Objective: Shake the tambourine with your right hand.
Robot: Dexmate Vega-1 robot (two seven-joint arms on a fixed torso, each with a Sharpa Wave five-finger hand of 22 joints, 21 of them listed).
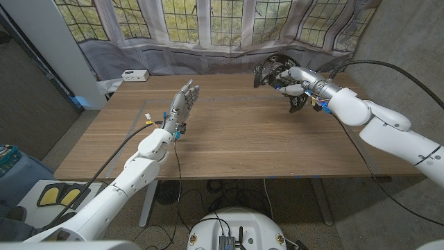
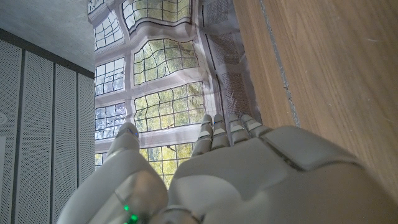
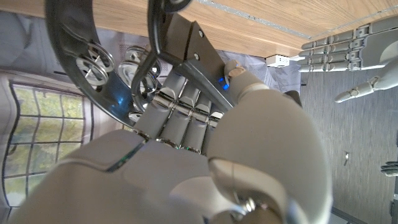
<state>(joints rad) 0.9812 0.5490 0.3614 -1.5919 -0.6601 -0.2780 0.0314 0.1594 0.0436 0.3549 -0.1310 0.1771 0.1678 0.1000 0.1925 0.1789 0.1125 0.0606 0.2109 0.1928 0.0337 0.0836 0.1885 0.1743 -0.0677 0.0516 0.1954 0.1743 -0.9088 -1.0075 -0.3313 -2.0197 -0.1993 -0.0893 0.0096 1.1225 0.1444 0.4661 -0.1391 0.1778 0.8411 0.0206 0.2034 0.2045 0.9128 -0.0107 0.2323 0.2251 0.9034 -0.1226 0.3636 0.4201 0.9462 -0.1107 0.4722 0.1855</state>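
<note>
A black tambourine (image 1: 272, 69) with silver jingles is held above the table's far right part by my right hand (image 1: 295, 85), whose fingers wrap its handle bar. In the right wrist view the tambourine's black rim (image 3: 81, 68) and jingles curve past my curled right hand (image 3: 186, 155). My left hand (image 1: 182, 104) is held level over the table's left middle, fingers straight and apart, holding nothing. The left wrist view shows the back of my left hand (image 2: 230, 168) with its fingers reaching toward the window.
The wooden table (image 1: 236, 139) carries a thin taped rectangle outline. A small white box (image 1: 134, 75) sits at the far left corner. A draped curtain and leaded windows stand behind the table. My left hand (image 3: 348, 50) appears across the table in the right wrist view.
</note>
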